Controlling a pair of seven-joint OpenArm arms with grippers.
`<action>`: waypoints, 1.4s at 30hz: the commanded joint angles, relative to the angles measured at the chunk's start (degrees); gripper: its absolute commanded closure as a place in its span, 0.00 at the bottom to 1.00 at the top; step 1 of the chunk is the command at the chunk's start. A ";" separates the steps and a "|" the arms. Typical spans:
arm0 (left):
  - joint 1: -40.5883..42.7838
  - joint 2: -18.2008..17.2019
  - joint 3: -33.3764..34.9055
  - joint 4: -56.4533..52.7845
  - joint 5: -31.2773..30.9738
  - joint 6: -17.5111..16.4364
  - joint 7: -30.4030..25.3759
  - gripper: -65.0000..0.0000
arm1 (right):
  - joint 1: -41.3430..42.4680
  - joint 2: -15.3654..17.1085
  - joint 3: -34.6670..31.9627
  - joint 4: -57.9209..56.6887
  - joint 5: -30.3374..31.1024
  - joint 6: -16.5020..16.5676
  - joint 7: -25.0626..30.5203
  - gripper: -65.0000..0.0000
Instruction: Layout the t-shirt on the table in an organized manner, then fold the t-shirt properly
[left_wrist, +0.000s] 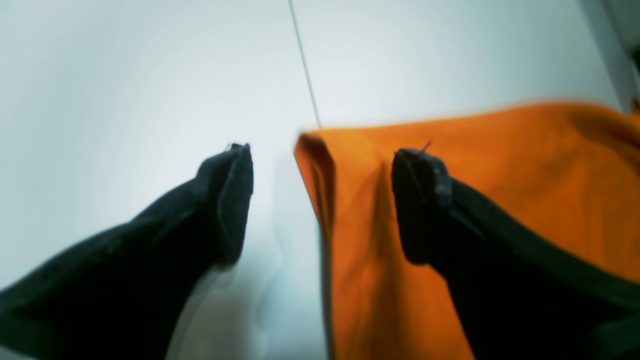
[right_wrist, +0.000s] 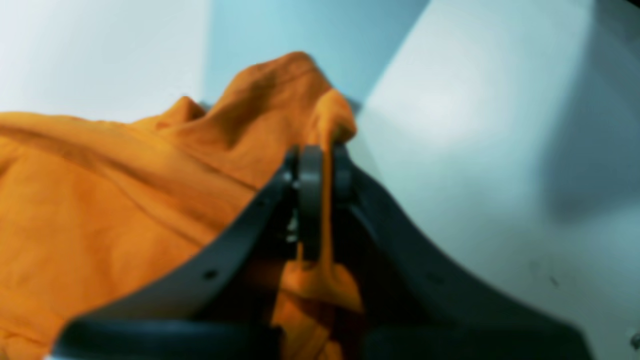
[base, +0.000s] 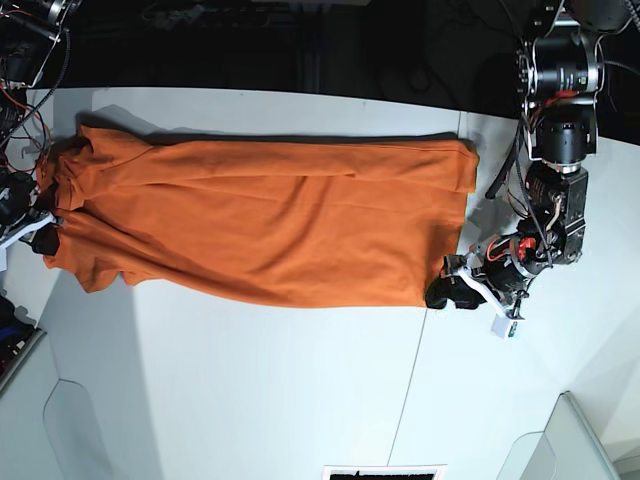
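The orange t-shirt (base: 270, 225) lies stretched out lengthwise across the white table (base: 250, 400). At its right end my left gripper (base: 452, 288) stands open just off the lower corner. In the left wrist view that gripper (left_wrist: 325, 155) has its black fingers (left_wrist: 230, 200) wide apart; the t-shirt (left_wrist: 525, 175) edge lies loose on the table (left_wrist: 125, 75), beneath and between them. At the shirt's left end my right gripper (base: 45, 238) is shut on the cloth. The right wrist view shows this gripper (right_wrist: 320, 155) pinching a raised fold of t-shirt (right_wrist: 100, 200).
A thin dark seam (base: 410, 370) crosses the table on the right side and also shows as a seam (left_wrist: 305, 65) ahead of the left gripper. Cables and electronics (base: 20, 60) crowd the far left corner. The left arm's body (base: 560, 130) stands at the right.
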 joint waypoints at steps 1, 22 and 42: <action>-1.77 -0.13 -0.15 -0.61 -0.52 -0.15 -0.68 0.29 | 1.03 1.22 0.33 1.09 0.87 0.20 1.25 1.00; -2.97 -0.79 -0.15 2.19 -7.67 -5.02 10.14 1.00 | 1.09 1.27 0.33 1.09 0.96 0.17 1.33 1.00; 8.55 -7.34 -0.22 27.87 -33.79 -5.02 37.00 1.00 | 0.55 5.40 1.84 1.18 10.75 1.77 -8.66 1.00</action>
